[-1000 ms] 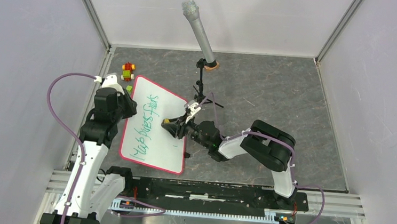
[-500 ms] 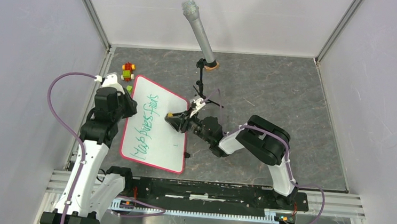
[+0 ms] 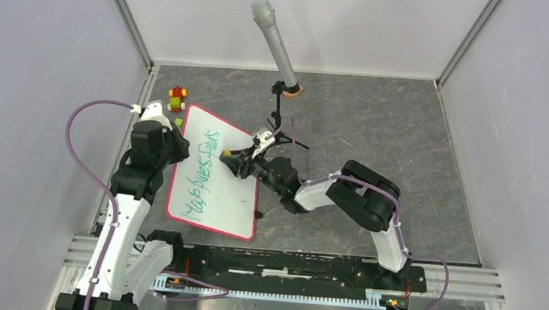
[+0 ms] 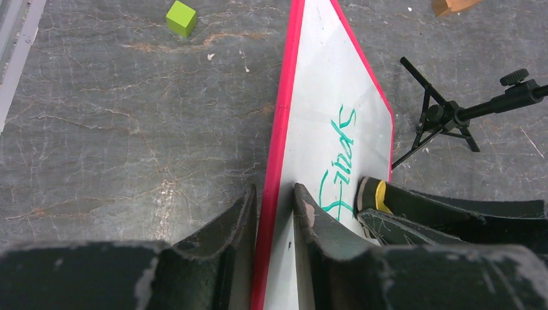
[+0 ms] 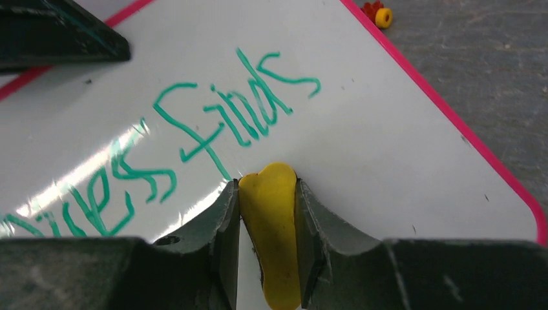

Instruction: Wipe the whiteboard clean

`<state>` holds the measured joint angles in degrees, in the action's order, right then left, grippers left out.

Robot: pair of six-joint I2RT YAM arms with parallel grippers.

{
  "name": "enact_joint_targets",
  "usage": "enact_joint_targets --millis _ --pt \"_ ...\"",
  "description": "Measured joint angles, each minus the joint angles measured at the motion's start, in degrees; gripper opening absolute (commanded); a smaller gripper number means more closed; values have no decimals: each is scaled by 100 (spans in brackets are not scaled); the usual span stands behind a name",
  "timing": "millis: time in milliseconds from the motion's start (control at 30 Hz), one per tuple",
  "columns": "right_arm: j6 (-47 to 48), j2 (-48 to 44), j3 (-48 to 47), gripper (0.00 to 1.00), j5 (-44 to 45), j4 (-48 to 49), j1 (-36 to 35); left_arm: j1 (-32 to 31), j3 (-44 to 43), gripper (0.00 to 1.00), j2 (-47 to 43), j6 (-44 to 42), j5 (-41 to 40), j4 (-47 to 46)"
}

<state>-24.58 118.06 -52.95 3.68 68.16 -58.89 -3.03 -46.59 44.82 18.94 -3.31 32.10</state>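
Observation:
The whiteboard is held at a tilt over the grey table, white with a red-pink rim and green handwriting. My left gripper is shut on its left rim, one finger on each side. My right gripper is shut on a yellow eraser and presses it on the board beside the word "Finds". In the left wrist view the eraser shows at the writing's end. The board fills the right wrist view.
A microphone on a small black tripod stands just behind the board's right corner. A small red and yellow toy and a green cube lie near the board's far left corner. Metal rails run along the left and near edges.
My right gripper has carried the eraser a little way along the board, toward the far end of the writing. The left gripper and the board have stayed in place.

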Motion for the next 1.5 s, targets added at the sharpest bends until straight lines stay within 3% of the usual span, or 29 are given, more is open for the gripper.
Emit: enact_joint_targets --millis 133,300,600,1100,1500 --pt "20 168 -601 17 9 -175 -48 0 0 2 4 0 0 -4" --pt "-48 304 -647 17 2 4 46 0 0 2 15 0 -17 -11" --pt "-356 315 566 17 122 647 376 0 0 2 0 0 20 -22" --pt "-118 -107 496 17 146 291 -105 0 0 2 -9 0 44 4" --pt "-131 -579 2197 17 -234 1108 -638 0 2 2 -37 0 96 11"
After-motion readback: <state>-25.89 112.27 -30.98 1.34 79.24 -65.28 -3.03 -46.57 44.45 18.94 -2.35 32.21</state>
